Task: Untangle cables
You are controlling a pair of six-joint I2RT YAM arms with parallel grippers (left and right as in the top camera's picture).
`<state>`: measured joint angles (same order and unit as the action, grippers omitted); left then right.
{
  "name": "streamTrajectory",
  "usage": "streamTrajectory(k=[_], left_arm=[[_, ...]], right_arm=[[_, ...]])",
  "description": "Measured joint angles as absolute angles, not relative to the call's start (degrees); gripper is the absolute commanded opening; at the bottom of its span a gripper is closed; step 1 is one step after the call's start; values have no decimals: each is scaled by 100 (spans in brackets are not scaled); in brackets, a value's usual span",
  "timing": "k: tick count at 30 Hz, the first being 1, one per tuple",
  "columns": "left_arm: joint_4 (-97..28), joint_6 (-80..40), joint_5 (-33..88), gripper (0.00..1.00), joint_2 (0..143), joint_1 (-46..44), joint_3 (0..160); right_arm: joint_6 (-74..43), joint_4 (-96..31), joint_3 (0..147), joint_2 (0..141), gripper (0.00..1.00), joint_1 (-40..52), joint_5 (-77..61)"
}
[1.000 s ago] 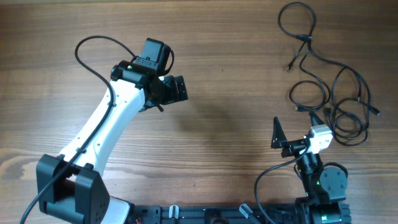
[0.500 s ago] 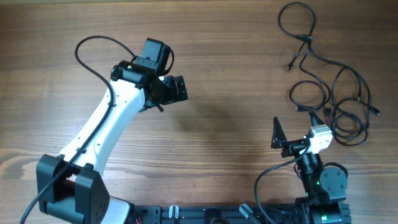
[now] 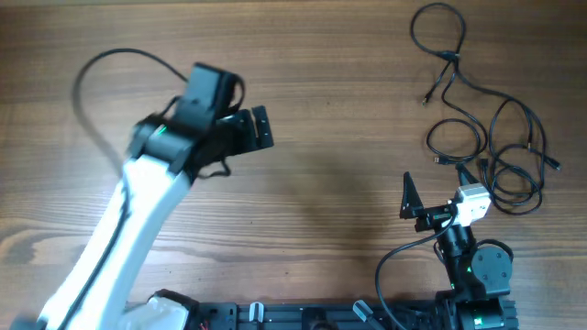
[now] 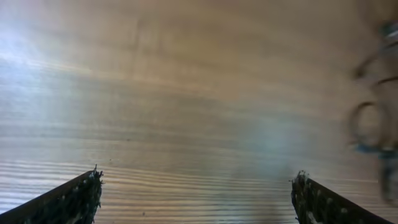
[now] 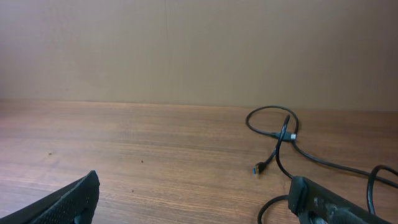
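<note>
Left gripper (image 3: 263, 128) spread wide, pinching nothing, above bare wood left of centre in the overhead frame; arm behind it blurred. Right gripper (image 3: 438, 188) also spread and empty, in the lower right, just beside the lowest loops of the cables (image 3: 490, 137). Cables lying flat along the upper right and right side: thin black cords in loose loops crossing one another, small plugs at the free ends, one round loop topmost. Same cords at the right of the right wrist frame (image 5: 280, 134); only blurred loops at the right edge of the left wrist frame (image 4: 367, 124). Table (image 3: 330, 55) of brown wood with plain grain. Bare beige wall (image 5: 186, 50) beyond its far edge.
</note>
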<state>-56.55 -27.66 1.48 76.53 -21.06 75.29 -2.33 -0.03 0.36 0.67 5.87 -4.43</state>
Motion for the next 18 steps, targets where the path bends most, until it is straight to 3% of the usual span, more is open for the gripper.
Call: streamTrajectory(k=[5, 11, 18], left_arm=[[-6204, -2764, 8, 100, 6233, -2106, 7550], [-7013, -2766, -19, 100, 5752, -2106, 7561], [-5811, -2766, -32, 100, 5548, -2104, 6663]], right_arm=[[-233, -3, 36, 67, 100, 587, -443], [-233, -3, 36, 67, 100, 585, -440], [-235, -3, 36, 67, 100, 587, -440]])
